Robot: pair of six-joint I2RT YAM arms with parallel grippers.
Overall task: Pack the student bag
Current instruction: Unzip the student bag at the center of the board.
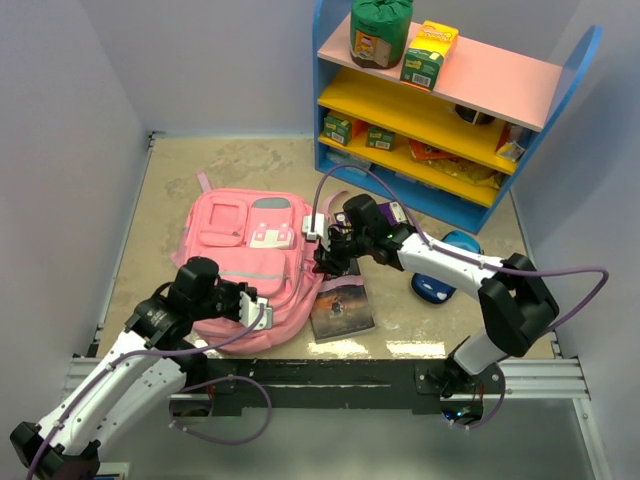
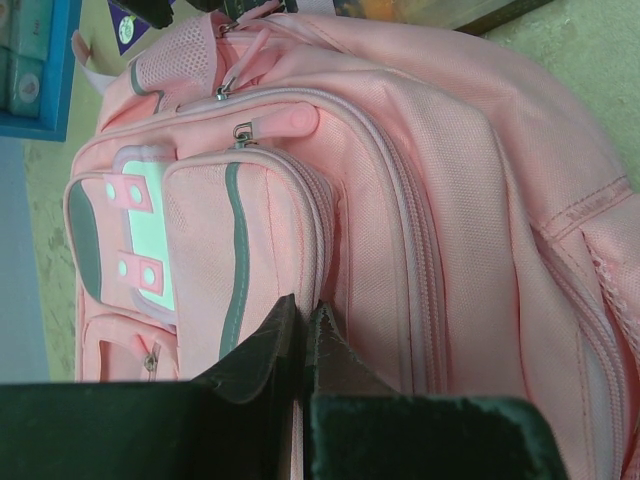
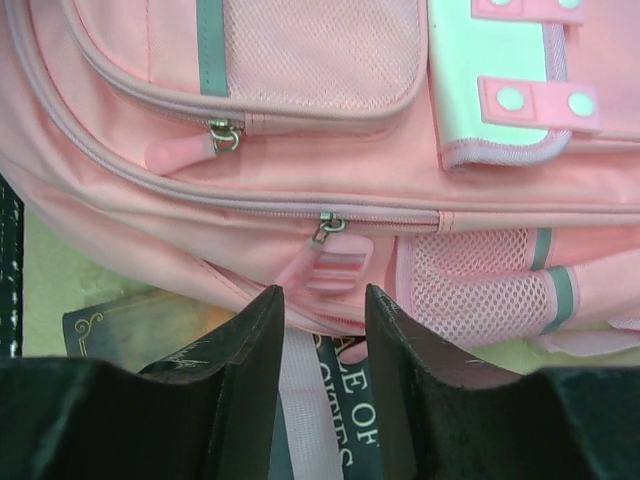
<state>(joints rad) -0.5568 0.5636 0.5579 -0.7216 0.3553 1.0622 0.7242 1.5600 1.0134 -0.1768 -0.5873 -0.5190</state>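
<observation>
Pink student bag (image 1: 232, 268) flanked: left claw (image 2: 303, 306) closed, right claw (image 3: 322, 293) parted.

The student bag (image 2: 480, 200) is matt woven pink cloth with a mesh pocket (image 3: 480, 280) and dull metal zip rings (image 3: 222, 135); beside the bag, the book (image 1: 342, 308) has a glossy cover.

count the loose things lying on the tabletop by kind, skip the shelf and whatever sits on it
pink backpack: 1
book: 2
blue rounded item, partly hidden by the right arm, kind unclear: 1
total: 4
</observation>
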